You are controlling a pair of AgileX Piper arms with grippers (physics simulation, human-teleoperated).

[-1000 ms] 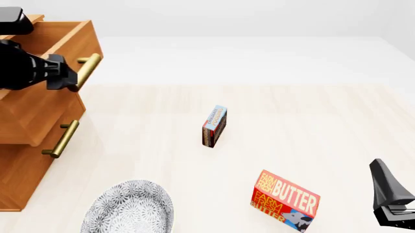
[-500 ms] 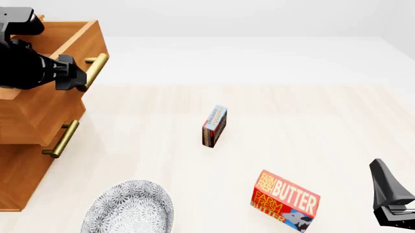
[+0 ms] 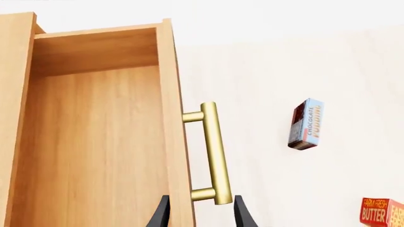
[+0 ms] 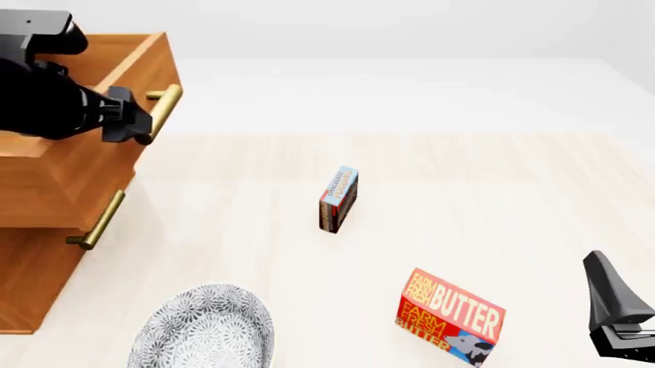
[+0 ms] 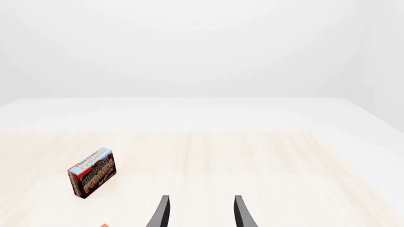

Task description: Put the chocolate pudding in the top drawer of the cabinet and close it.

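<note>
The left pincer (image 4: 143,126) sits at the brass bar handle (image 3: 213,153) of the top drawer (image 3: 94,142), one fingertip on each side of the bar's lower end; whether it truly clamps the bar I cannot tell, since a gap shows around it. That hold suits drawing the drawer out of the cabinet (image 4: 31,261), and the drawer stands well out, its bare wooden floor open to drop something in.

The chocolate pudding (image 4: 339,199) stands on its narrow edge on the bench (image 4: 492,192), well apart from the cabinet, toward the middle. Bare bench surrounds the box on all sides, so a grasp from above looks unobstructed. A red butter box (image 4: 450,316) and a patterned plate (image 4: 210,326) lie nearer the camera than the pudding.

The right pincer (image 5: 198,213) is parked with fingers spread, holding nothing, far from the cabinet.
</note>
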